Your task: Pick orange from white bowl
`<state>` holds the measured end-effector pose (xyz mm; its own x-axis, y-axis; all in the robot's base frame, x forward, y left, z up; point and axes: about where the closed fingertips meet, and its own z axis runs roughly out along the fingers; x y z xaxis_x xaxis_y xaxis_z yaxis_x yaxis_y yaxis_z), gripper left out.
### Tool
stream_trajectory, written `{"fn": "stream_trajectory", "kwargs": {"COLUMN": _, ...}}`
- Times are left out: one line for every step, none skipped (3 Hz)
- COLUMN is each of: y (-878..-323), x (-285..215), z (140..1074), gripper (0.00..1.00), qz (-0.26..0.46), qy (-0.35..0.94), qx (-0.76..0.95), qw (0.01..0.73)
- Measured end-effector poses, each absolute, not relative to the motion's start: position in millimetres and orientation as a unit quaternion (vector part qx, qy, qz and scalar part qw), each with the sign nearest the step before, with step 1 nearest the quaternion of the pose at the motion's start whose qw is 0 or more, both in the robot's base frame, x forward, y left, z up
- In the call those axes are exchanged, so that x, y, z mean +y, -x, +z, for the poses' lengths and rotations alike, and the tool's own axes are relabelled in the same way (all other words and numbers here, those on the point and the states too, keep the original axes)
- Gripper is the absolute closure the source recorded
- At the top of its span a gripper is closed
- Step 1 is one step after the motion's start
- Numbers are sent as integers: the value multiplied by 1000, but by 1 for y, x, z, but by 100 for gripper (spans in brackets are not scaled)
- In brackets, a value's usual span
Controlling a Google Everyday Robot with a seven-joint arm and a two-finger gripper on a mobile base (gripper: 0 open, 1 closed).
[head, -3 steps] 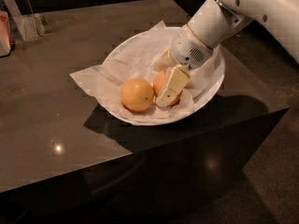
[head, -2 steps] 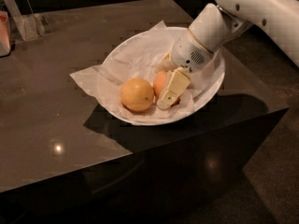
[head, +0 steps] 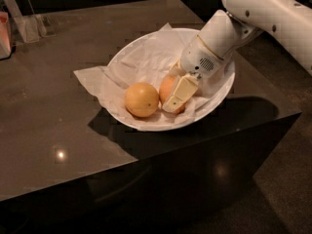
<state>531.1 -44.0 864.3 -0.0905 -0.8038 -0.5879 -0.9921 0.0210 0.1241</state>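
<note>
The white bowl (head: 222, 99), lined with crumpled white paper, sits near the right front corner of the dark table. Two fruits lie in it. The orange (head: 166, 87), the deeper reddish one, lies right of centre, partly hidden. A paler yellow-orange fruit (head: 142, 99) with a dark dot lies just left of it. My gripper (head: 171, 92) reaches down into the bowl from the upper right. Its fingers straddle the orange: the near cream finger (head: 178, 92) lies against the orange's front, and the far one is mostly hidden behind it. The orange rests in the bowl.
The paper lining (head: 92, 79) spills over the bowl's left rim onto the dark table (head: 48, 116). A clear container (head: 30, 26) and a pinkish object (head: 5, 33) stand at the far left back. The table's front and right edges are close to the bowl.
The arm's wrist has shifted slightly down. The gripper stays at the orange, and both fruits have hardly moved.
</note>
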Motion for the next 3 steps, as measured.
{"fn": "stream_trajectory", "kwargs": {"y": -531, "x": -44, "z": 863, "gripper": 63, "qz": 260, "qy": 649, "qx": 692, "qw": 180}}
{"fn": "stream_trajectory", "kwargs": {"y": -532, "x": -45, "z": 863, "gripper": 86, "qz": 260, "qy": 648, "qx": 693, "qw": 181}}
{"fn": "stream_trajectory", "kwargs": {"y": -534, "x": -50, "z": 876, "gripper": 100, "qz": 253, "qy": 648, "qx": 689, "qw": 202}}
